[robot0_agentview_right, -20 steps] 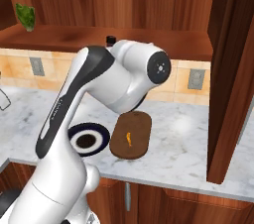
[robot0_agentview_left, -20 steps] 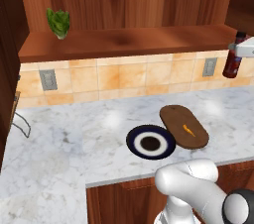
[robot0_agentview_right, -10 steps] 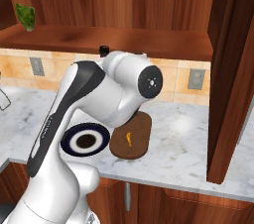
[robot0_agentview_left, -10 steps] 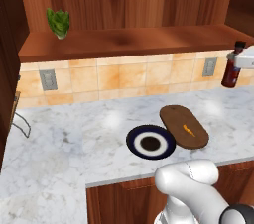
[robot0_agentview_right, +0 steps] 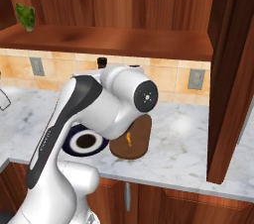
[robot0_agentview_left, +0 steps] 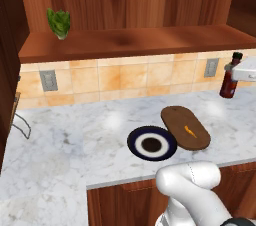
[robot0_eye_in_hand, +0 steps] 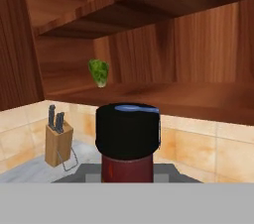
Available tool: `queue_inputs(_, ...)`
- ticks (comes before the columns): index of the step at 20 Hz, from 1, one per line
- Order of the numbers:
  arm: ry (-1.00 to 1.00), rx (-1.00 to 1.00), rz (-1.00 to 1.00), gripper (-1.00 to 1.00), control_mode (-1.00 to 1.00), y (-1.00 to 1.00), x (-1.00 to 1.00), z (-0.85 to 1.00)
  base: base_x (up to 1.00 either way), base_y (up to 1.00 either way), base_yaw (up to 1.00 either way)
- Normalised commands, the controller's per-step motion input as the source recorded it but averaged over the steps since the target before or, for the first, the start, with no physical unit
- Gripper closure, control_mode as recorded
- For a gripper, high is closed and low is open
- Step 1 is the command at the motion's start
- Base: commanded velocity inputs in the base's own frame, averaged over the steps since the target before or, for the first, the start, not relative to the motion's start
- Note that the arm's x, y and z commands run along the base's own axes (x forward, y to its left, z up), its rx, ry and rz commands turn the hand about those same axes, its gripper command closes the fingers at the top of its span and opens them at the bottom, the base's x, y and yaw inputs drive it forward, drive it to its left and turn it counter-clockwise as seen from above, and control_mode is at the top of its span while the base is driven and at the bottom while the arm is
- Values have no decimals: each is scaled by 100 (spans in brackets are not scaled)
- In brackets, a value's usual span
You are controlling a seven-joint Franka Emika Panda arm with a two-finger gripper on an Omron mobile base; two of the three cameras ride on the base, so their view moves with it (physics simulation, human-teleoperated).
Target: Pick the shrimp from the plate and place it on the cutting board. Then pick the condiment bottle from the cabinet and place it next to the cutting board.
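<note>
The condiment bottle is hanging at the right edge of the left base view, upright, its red body and black cap just left of the white hand that is entering from that edge. The bottle is sitting above the marble counter, in front of the tiled backsplash and beside a wall outlet.

In the hand view the condiment bottle is filling the lower centre, black cap on top and red body below, directly ahead of the gripper. The finger tips themselves are not showing clearly, but the bottle is being carried off the counter against the hand, so the pincer is reading as pinched on the bottle.

The shrimp is lying on the cutting board, right of centre in the left base view. The plate is sitting just left of the board, its rim touching or slightly overlapping the board's edge. In the right base view the shrimp is showing on the cutting board just below the arm's big joint, with the plate partly behind the arm at centre left.

The cabinet is running across the top of the left base view. A leafy green vegetable is resting on its shelf at upper left. A knife block is standing at lower left of the hand view.
</note>
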Motion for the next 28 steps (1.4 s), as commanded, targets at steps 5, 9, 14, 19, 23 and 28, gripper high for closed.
queue_inputs(5,0,0,0,100,-100,7,0,-32,0,0,0)
queue_inputs(9,0,0,0,100,-100,7,0,-28,0,0,0)
queue_inputs(14,0,0,0,100,-100,1,0,-21,0,0,0)
queue_inputs(19,0,0,0,100,-100,0,0,-18,0,0,0)
queue_inputs(23,0,0,0,100,-100,0,0,-20,0,0,0)
queue_inputs(28,0,0,0,100,-100,0,0,-20,0,0,0)
